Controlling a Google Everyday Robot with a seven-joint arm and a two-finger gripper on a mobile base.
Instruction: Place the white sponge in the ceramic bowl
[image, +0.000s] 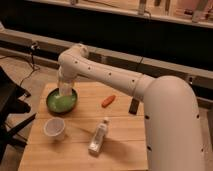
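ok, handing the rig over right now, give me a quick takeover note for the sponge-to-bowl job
Pincer: down over the ceramic bowl, at the table's left rear; whether it is open or shut cannot be made out.
White sponge: not distinguishable on its own; a pale shape sits at the pincer tip above the bowl, and none lies elsewhere on the table.
Done: arm has reached the bowl.
Left: release the sponge into the bowl, then lift clear.
Also on the table: white cup, white bottle, orange item, small dark object.

Dark wall ledges (165, 67) behind wooden table (120, 145); possibly a chair (7, 107) left.
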